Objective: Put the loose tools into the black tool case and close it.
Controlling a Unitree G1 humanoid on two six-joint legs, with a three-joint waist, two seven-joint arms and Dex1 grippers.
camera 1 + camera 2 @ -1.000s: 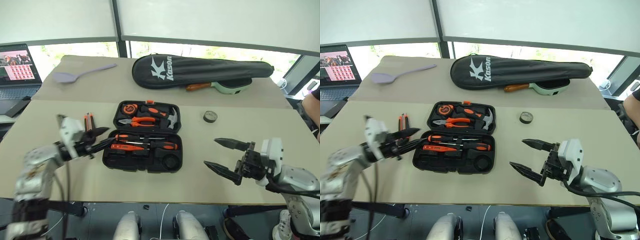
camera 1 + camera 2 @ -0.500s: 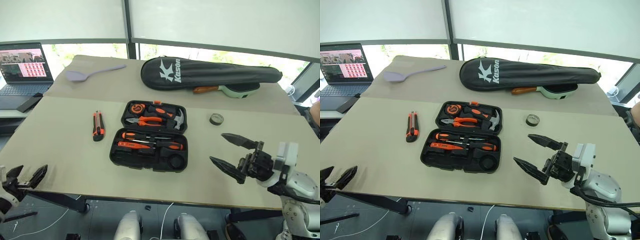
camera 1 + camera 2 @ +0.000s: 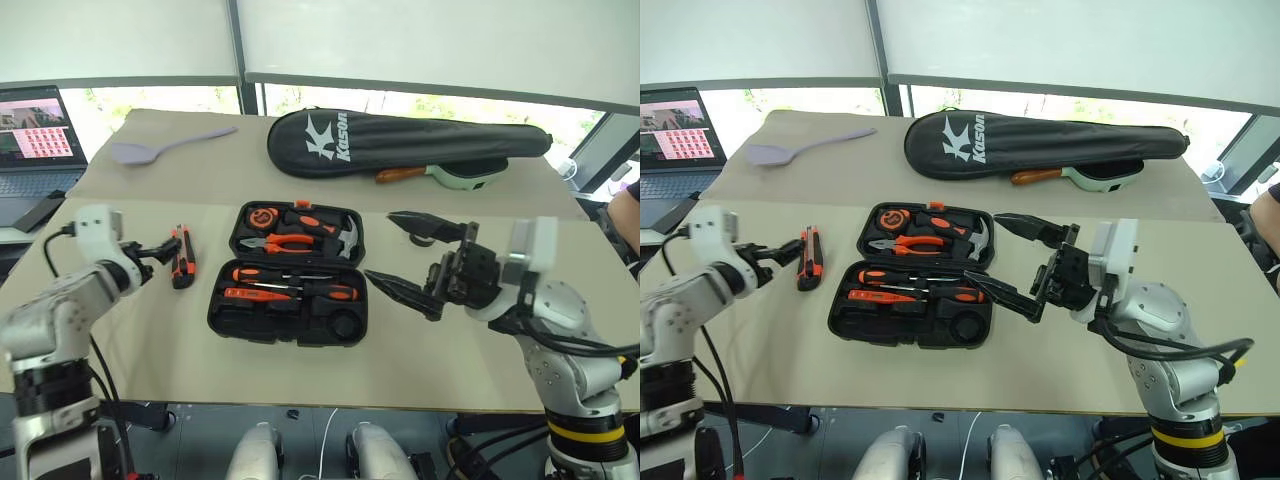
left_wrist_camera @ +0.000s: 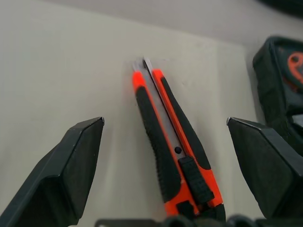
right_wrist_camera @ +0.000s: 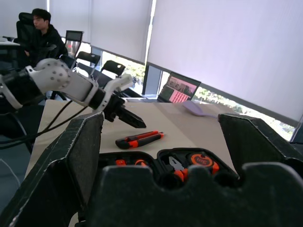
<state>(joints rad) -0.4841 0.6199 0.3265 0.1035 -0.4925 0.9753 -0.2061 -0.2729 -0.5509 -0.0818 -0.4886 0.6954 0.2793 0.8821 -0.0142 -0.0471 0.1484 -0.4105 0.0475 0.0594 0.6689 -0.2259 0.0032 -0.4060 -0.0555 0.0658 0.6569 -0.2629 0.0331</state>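
Note:
The black tool case (image 3: 222,322) lies open at the table's middle, with pliers, a hammer and a tape measure in its far half and two orange-black screwdrivers (image 3: 290,285) in its near half. An orange-black utility knife (image 3: 182,257) lies flat on the table just left of the case. My left gripper (image 3: 168,250) is open and reaches the knife from the left; in the left wrist view the knife (image 4: 173,161) lies between its spread fingers (image 4: 71,175), untouched. My right gripper (image 3: 405,258) hovers open and empty above the table at the case's right side.
A long black Kason racket bag (image 3: 400,140) lies across the far table, with a brown-handled green item (image 3: 455,175) under its edge. A lilac spatula (image 3: 160,148) rests far left. A laptop (image 3: 35,135) stands off the left side. A person (image 5: 40,28) sits in the background.
My left arm has risen from below the table's front-left edge to the knife, fingers spread. My right gripper has lifted and swung left toward the case. The camera view also shifted.

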